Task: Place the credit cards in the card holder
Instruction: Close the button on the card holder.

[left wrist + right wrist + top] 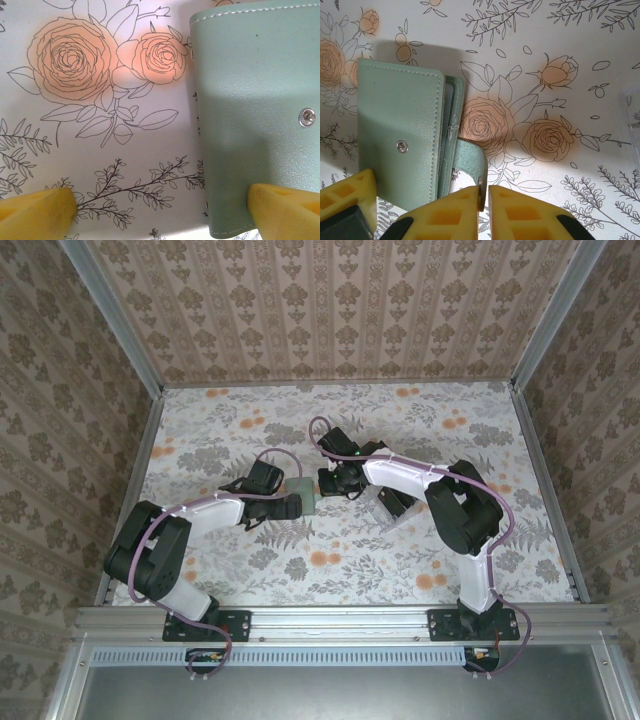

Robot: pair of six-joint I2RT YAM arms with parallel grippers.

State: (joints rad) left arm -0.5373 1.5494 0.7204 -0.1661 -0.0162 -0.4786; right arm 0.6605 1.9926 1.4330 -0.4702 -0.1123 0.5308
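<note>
At the middle of the floral desk (450, 570), seen from above, the two arms meet over the sage-green card holder (304, 492). The left end effector (294, 506) reaches it from the left. The right end effector (326, 483) comes in from the right, just beside the holder's far edge. A clear plastic sheet (392, 514) lies partly under the right arm, near the holder; I cannot make out any cards in it.

In the left wrist view, the card holder (255, 120) fills the right half, lying flat and closed, with a metal snap stud (306, 117) on its cover. The left end effector (160, 215) is released, its jaws spread wide. One yellow fingertip (35, 212) is over bare desk and the other is over the holder's lower edge.

In the right wrist view, the card holder (400, 135) lies at the left with its cover slightly ajar, showing a bluish-grey lining along the open edge. Its clasp strap (470, 160) curls out toward the camera. The right end effector (484, 207) is slightly open, its jaws nearly together and apparently around the strap's tip. A further yellow fingertip (347, 197) overlaps the holder's lower left corner. The edge of the clear plastic sheet (632, 120) shows at the far right.
</note>
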